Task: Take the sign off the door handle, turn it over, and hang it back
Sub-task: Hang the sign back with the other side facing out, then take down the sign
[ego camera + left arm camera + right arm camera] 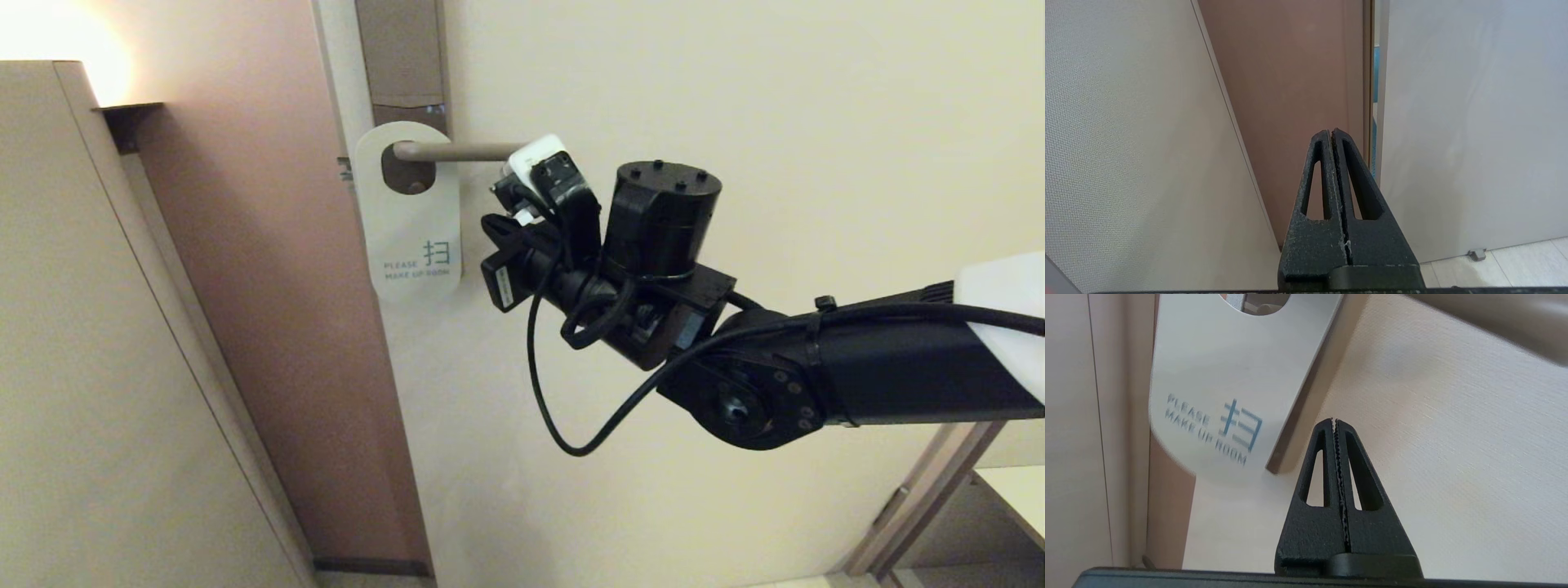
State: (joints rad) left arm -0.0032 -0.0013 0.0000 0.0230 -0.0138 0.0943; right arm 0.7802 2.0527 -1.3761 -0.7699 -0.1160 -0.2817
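The sign point(1216, 396) is being hung white-face-out on the door handle point(457, 151), just beside the empty, closed right gripper point(1334, 421).

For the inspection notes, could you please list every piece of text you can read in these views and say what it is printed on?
"PLEASE MAKE UP ROOM": blue lettering low on the white face of the sign, which hangs on the door handle.
"扫": a larger blue character beside those words on the same face.
A small label on the right wrist hardware is too small to read.
No other text shows.
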